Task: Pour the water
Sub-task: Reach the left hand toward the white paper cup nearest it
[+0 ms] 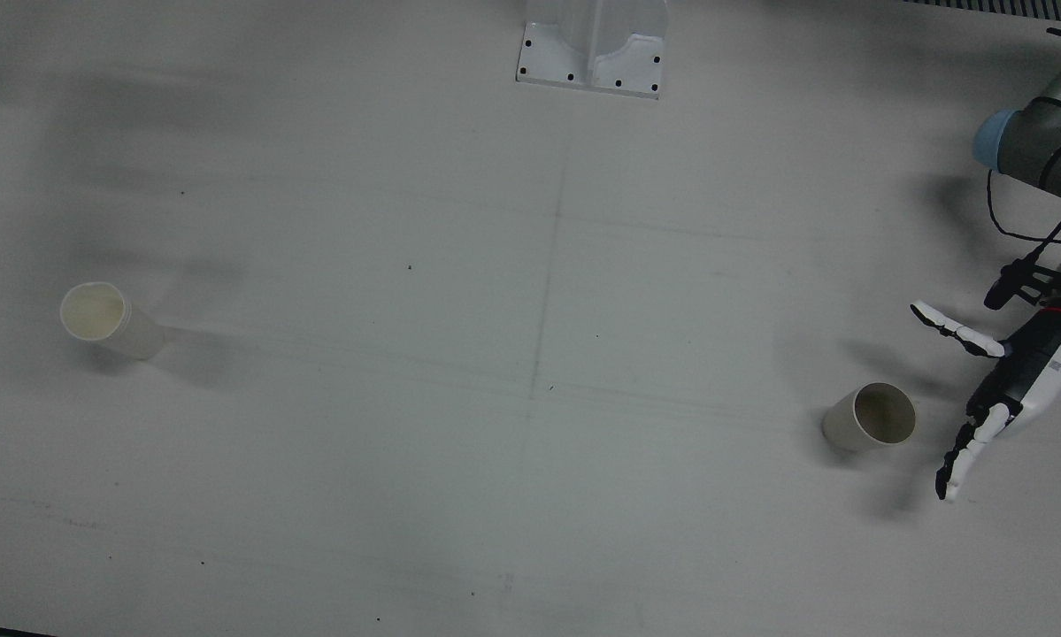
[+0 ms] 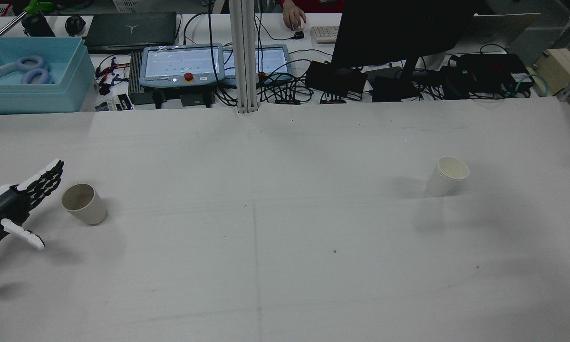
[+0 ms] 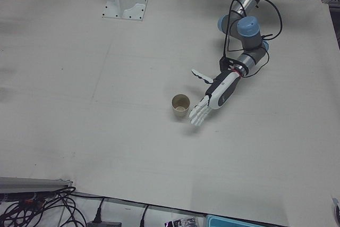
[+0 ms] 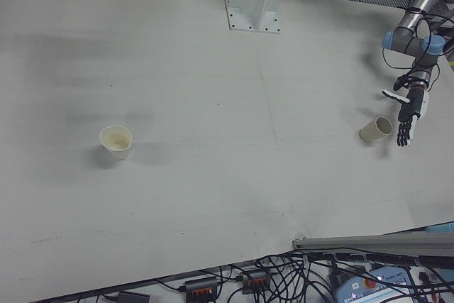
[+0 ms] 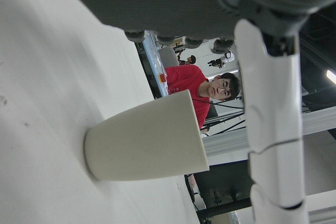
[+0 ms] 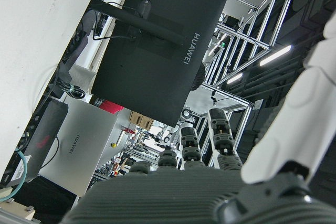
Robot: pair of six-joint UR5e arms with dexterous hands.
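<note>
A tan paper cup (image 1: 871, 418) stands upright on the white table, on my left arm's side; it also shows in the rear view (image 2: 84, 204), the left-front view (image 3: 180, 106) and the right-front view (image 4: 375, 129). My left hand (image 1: 999, 389) is open beside it, fingers spread, a small gap from its wall and not touching; the hand also shows in the rear view (image 2: 14, 204) and the left-front view (image 3: 215, 97). The left hand view shows the cup (image 5: 147, 140) close up. A white paper cup (image 1: 105, 318) stands far across the table (image 2: 446, 176). My right hand (image 6: 173, 192) shows only in its own view, fingers extended, empty.
An arm pedestal (image 1: 592, 53) stands at the table's robot-side edge. Beyond the operators' edge are a blue bin (image 2: 28, 71), teach pendants (image 2: 180, 64), cables and a black monitor (image 2: 399, 33). A post (image 2: 244, 57) stands at that edge's middle.
</note>
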